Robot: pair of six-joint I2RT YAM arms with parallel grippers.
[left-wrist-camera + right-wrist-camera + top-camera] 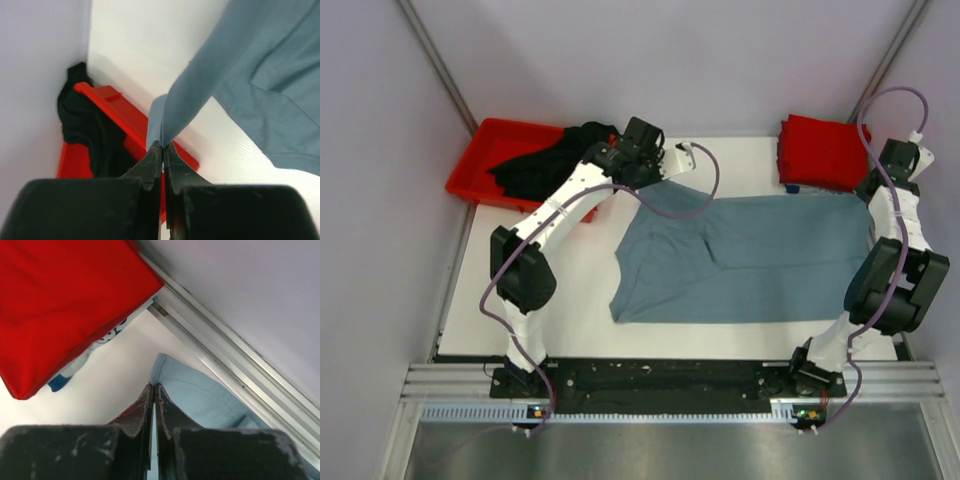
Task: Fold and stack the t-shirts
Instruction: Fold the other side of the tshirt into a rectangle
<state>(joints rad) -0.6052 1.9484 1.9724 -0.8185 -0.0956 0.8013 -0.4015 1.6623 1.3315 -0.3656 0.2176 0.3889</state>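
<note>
three t-shirts are seen in the top external view. the grey-blue t-shirt (750, 255) is spread across the table (570, 310). the red t-shirt (823, 152) is laid folded at the far right corner, and the black t-shirt (555, 160) is heaped in the bin (480, 170) at the far left. the left gripper (658, 172) is set at the far left corner of the grey-blue t-shirt and the right gripper (875, 188) at its far right corner. the state of the jaws cannot be told from this height.

in the left wrist view, the left gripper (162, 145) is shown closed on a pinch of the grey-blue t-shirt (260, 90), and the edge is held up off the table in a taut ridge. the bin (125, 117) and the black t-shirt (85, 130) are seen beyond.

in the right wrist view, the right gripper (153, 386) is clamped on the other far corner of the grey-blue t-shirt (195, 395), beside the table's rail. the red t-shirt (65, 305) is seen near but apart.

the cloth is judged light, thin and limp. sagging between the two holds is to be expected, and a shallow pinch may be slipped. corners and hems are the best places to be taken, and both should be kept level so that the fold is carried over evenly.
</note>
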